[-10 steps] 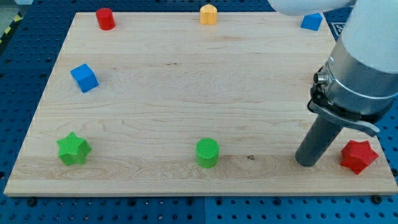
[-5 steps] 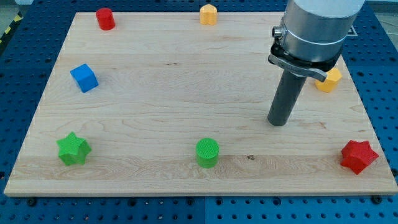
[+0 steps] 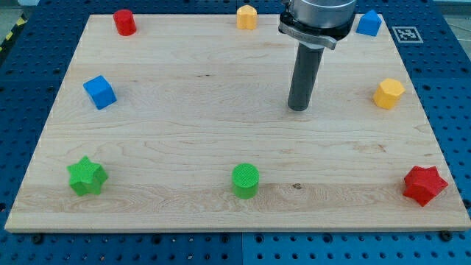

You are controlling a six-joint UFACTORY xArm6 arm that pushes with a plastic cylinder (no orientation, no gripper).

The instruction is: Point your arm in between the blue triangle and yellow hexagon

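The blue triangle [image 3: 368, 23] lies at the board's top right corner. The yellow hexagon [image 3: 388, 93] lies below it near the right edge. My tip [image 3: 298, 107] rests on the wood right of the board's middle. It is well to the left of the yellow hexagon and down-left of the blue triangle, touching no block. The rod rises from it toward the view's top, between the blue triangle and a second yellow block [image 3: 246, 16] at the top edge.
A red cylinder [image 3: 124, 22] sits at the top left, a blue cube [image 3: 99, 92] at the left, a green star [image 3: 87, 176] at the bottom left, a green cylinder [image 3: 245, 180] at the bottom middle, and a red star [image 3: 425, 184] at the bottom right of the wooden board [image 3: 184, 132].
My tip has slid from the bottom right, beside the red star, up and to the left toward the board's upper middle. The arm now uncovers the yellow hexagon and blue triangle. No block moved.
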